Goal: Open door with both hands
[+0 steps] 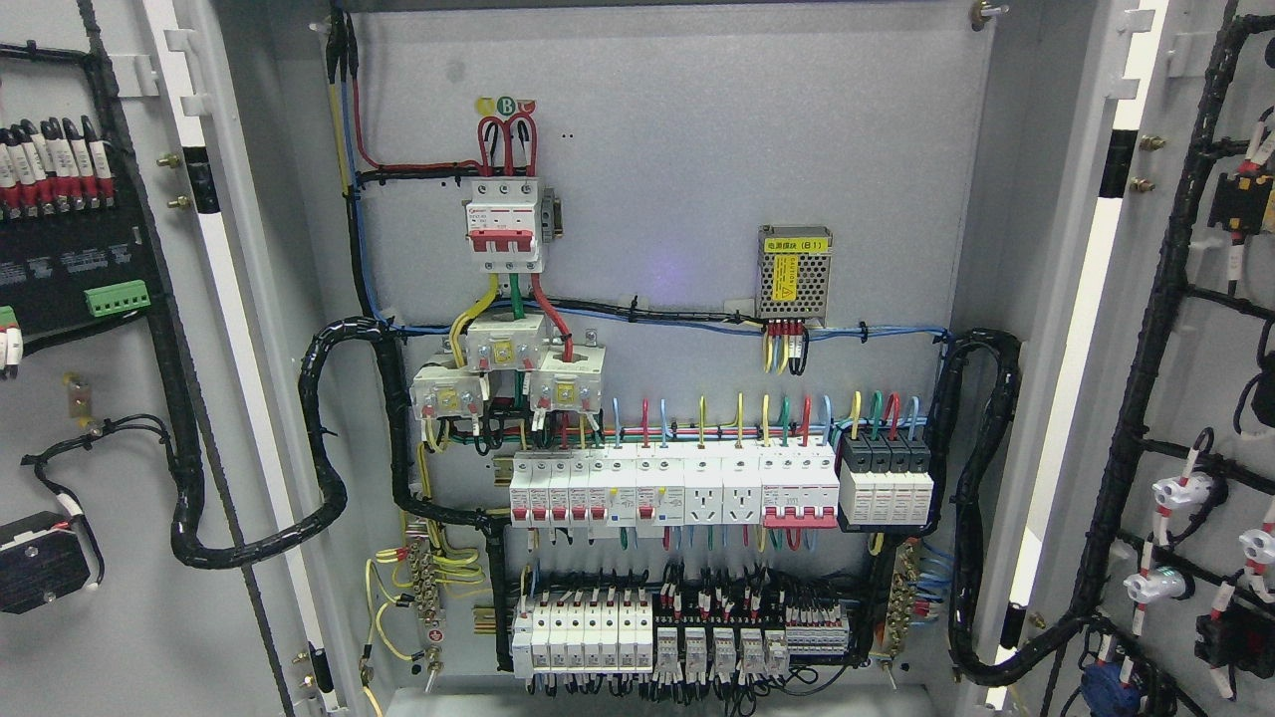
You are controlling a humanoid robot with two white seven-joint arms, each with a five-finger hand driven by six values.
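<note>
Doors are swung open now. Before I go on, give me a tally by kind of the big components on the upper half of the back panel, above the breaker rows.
White three-pole main breaker with red toggles: 1
White block current transformers with yellow labels: 3
Perforated metal power supply box with yellow label: 1
Total: 5
No robot hand is in view.

An industrial or electrical workshop setting: we're looking straight into an open grey electrical cabinet (677,199), rows of circuit breakers (598,493), bundled black cable looms (319,438), and wired-up door panels (90,398) swung wide either side.
</note>
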